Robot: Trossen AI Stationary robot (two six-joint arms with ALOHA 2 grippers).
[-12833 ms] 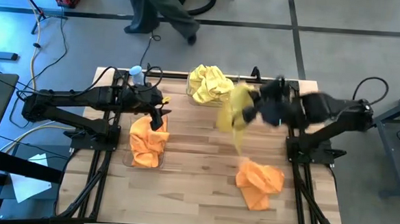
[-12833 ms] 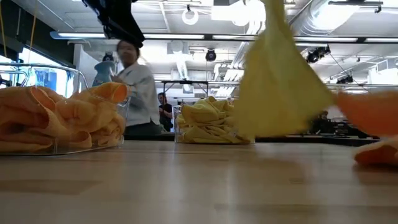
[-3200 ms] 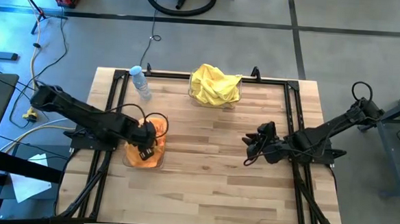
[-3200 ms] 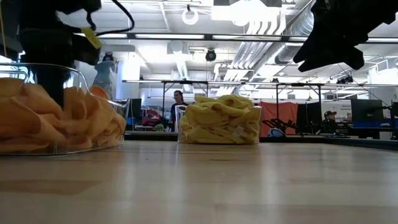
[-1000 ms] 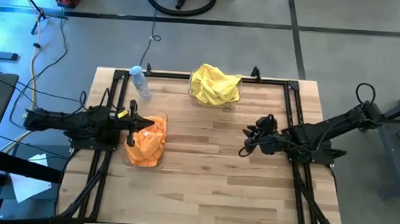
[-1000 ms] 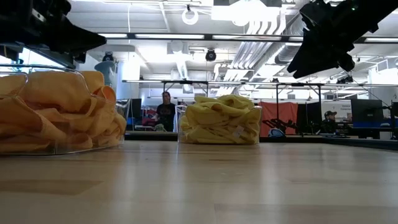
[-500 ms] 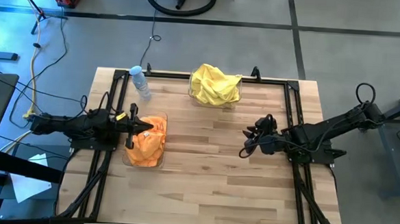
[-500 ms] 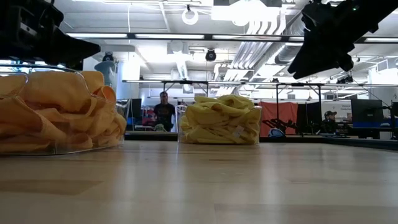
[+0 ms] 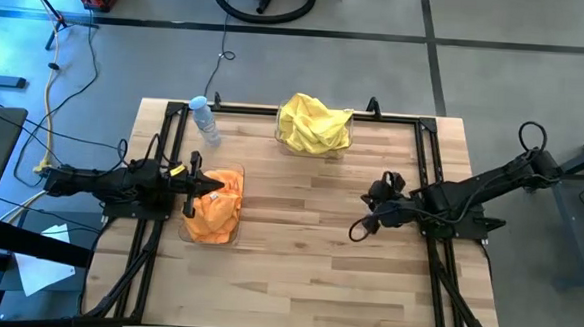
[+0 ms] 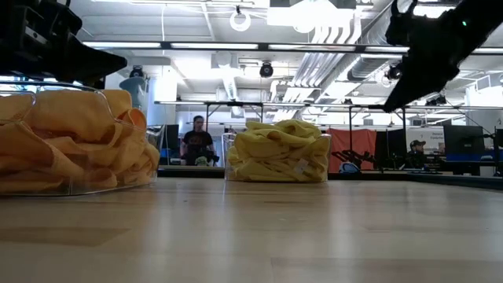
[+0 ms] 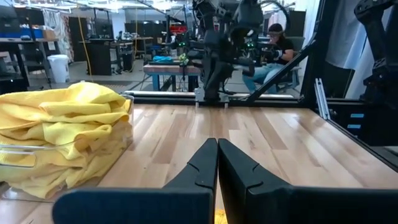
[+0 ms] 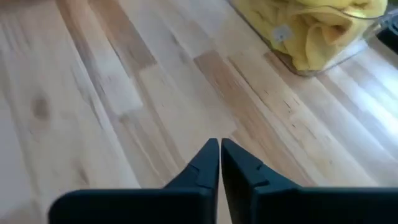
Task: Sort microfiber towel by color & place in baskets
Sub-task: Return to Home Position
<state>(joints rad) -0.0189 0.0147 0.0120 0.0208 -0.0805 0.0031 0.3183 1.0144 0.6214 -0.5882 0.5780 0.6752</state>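
Observation:
Orange microfiber towels [image 9: 216,210] lie heaped in a clear basket [image 9: 190,236] at the table's left; the low view shows them too [image 10: 71,145]. Yellow towels [image 9: 314,125] fill the other basket [image 9: 278,138] at the far middle, which also shows in the left wrist view [image 11: 62,134] and the right wrist view [image 12: 311,31]. My left gripper [image 9: 214,186] hangs shut just above the orange heap, holding nothing. My right gripper [image 9: 355,232] is shut and empty above bare table at the right of the middle, its fingers [image 12: 208,163] slanting down.
A clear water bottle with a blue cap [image 9: 204,119] stands near the table's far left corner. Black frame rails [image 9: 427,171] run along the table's left, right and far sides. People stand in the room beyond the table [image 10: 192,141].
My right gripper has shut its fingers on nothing and has come down a long way toward the table's near edge. The loose orange towel and the yellow towel my right gripper held have been cleared from the bare table; the baskets have stayed where they were.

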